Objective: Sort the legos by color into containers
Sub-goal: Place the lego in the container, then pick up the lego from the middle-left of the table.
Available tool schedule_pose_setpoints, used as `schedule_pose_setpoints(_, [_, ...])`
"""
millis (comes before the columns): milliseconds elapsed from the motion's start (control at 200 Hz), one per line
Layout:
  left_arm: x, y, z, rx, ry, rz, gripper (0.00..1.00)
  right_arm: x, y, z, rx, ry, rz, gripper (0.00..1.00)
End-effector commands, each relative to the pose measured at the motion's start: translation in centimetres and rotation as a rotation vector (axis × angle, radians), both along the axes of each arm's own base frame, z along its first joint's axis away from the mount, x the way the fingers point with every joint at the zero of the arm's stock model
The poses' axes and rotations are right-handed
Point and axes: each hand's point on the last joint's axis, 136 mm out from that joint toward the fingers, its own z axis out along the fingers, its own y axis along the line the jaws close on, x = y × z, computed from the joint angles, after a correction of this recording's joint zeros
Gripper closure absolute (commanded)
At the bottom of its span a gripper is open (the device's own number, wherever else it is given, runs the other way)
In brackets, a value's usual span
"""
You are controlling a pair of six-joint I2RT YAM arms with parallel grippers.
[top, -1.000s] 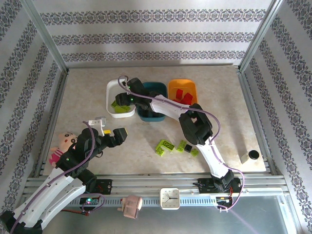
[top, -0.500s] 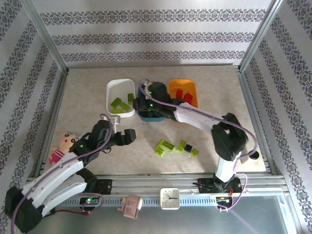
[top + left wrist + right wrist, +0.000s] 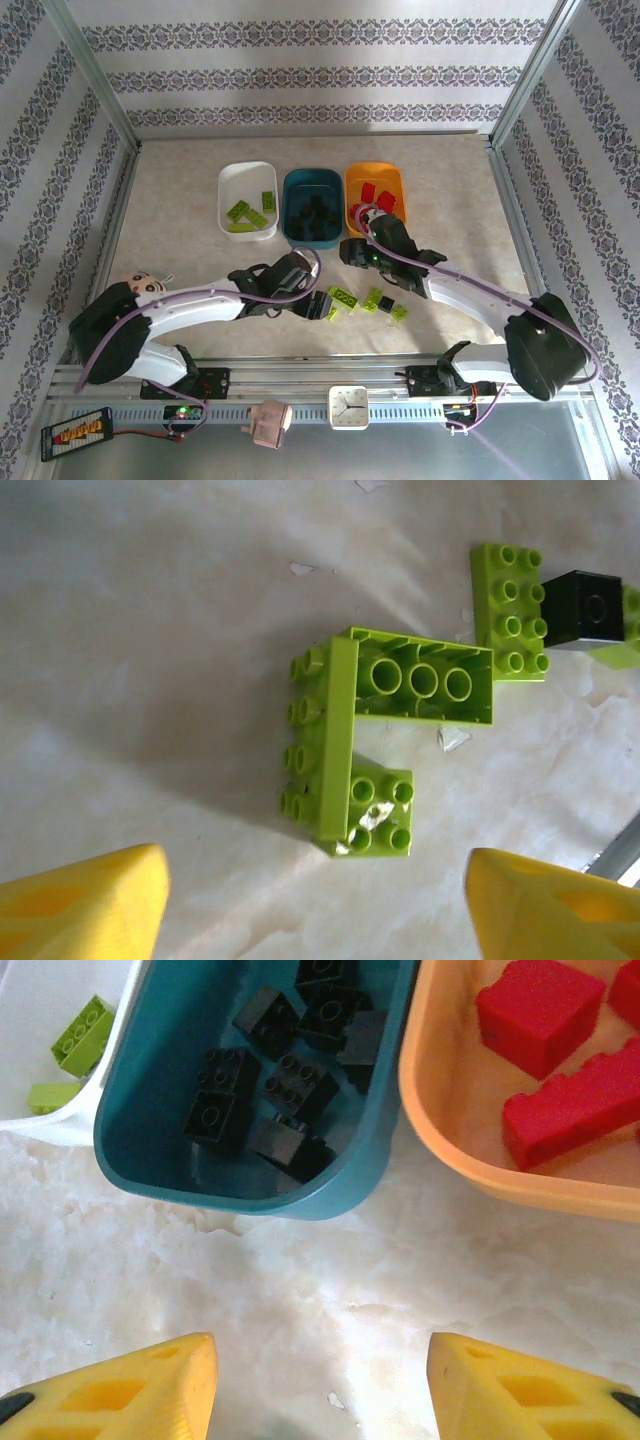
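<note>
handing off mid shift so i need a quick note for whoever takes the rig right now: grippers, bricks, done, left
Left gripper: open, empty, by the loose green bricks.
Right gripper: open, empty, just in front of the teal tub.
Done: green in the white tub, black in the teal tub, red in the orange tub.
Left: several green bricks and one black brick on the table.

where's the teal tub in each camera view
top external: teal tub at centre, between white tub and orange tub
right wrist: teal tub upper left, black bricks inside
left wrist: faces the loose lime bricks instead
shared landmark: the orange tub, on its right in both
</note>
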Motion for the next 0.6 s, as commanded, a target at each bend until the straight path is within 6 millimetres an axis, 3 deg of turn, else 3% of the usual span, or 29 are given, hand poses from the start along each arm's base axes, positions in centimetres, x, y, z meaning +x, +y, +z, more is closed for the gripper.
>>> schedule_pose_setpoints(0, [1.7,-2.4,1.0,-0.022,-0.079,-0.051,0.31,-0.2,-1.3,0.5,0.002,-0.021,-0.043,0.42])
schedule_pose_setpoints(225, [3.0,-3.1,-0.9,0.012,-0.039,-0.054,0.43,-0.8,-2.2,1.4,0.017,-0.043,-0.055,0.42])
schedule_pose_setpoints(475, [2.8,-3.2,-3.1,0.029,0.018,-0.054,0.55,-1.0,-3.2,2.3,0.026,-0.068,-0.074,0.42])
schedule_pose_setpoints(595, [2.8,-3.2,-3.1,0.030,0.019,-0.050,0.64,-1.0,-3.4,2.6,0.033,-0.075,-0.081,0.41])
